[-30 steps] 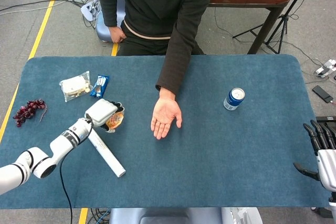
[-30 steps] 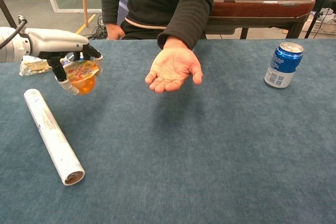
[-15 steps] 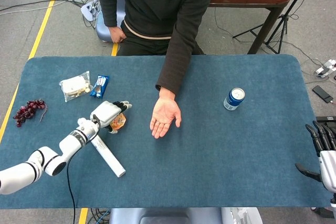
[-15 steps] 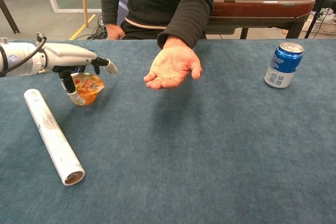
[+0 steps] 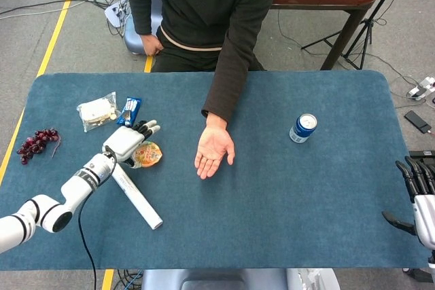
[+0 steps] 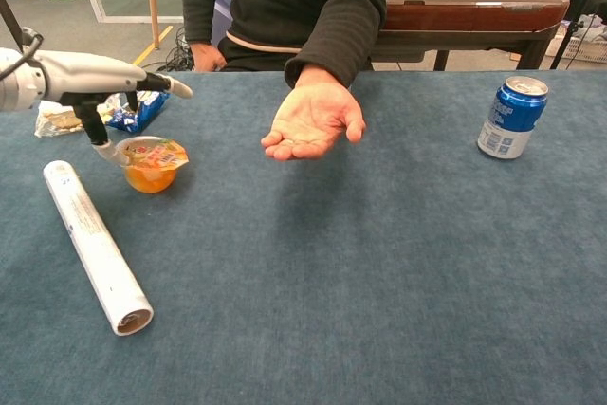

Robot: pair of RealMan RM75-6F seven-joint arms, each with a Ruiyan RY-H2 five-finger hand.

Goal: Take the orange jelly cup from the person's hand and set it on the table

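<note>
The orange jelly cup [image 5: 148,155] [image 6: 152,164] stands upright on the blue table, left of the person's empty open palm [image 5: 214,153] [image 6: 313,123]. My left hand [image 5: 126,142] [image 6: 100,82] hovers just above and left of the cup with fingers spread, holding nothing; its thumb tip reaches down beside the cup's rim. Whether the thumb touches the cup I cannot tell. My right hand [image 5: 416,195] rests off the table's right edge, fingers apart and empty.
A white paper roll [image 5: 136,197] [image 6: 95,247] lies diagonally just near the cup. A blue snack packet [image 5: 129,111], a clear snack bag [image 5: 97,111] and grapes [image 5: 37,143] lie at the left. A blue can [image 5: 302,128] [image 6: 511,118] stands at the right.
My left hand lowered the jelly cup onto the table, opened its fingers and shifted slightly to the left. The person's palm stayed put.
</note>
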